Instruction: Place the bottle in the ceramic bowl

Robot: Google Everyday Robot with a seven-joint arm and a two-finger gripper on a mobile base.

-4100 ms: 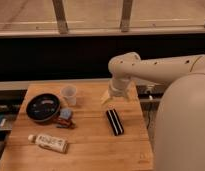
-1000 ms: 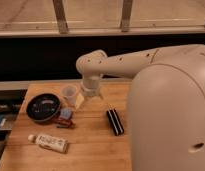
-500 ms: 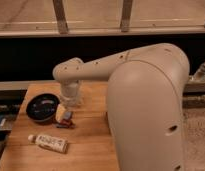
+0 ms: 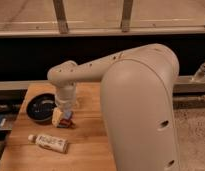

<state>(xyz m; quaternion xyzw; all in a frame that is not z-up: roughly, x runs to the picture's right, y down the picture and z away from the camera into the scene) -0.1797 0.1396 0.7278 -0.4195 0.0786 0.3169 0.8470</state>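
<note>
Ceramic bowl (image 4: 40,107): black, round and shallow, resting on the wooden table (image 4: 91,145); taken here as the reference for all positions. Bottle (image 4: 49,143): white, lying on its side on the table, in front of the bowl and apart from it. Gripper (image 4: 63,114): hanging from the white arm (image 4: 91,72) just right of the bowl, low over the table; degree of opening cannot be told, nor any hold. Small red-and-blue object (image 4: 69,122): just right of the bowl, behind the gripper in the view.
</note>
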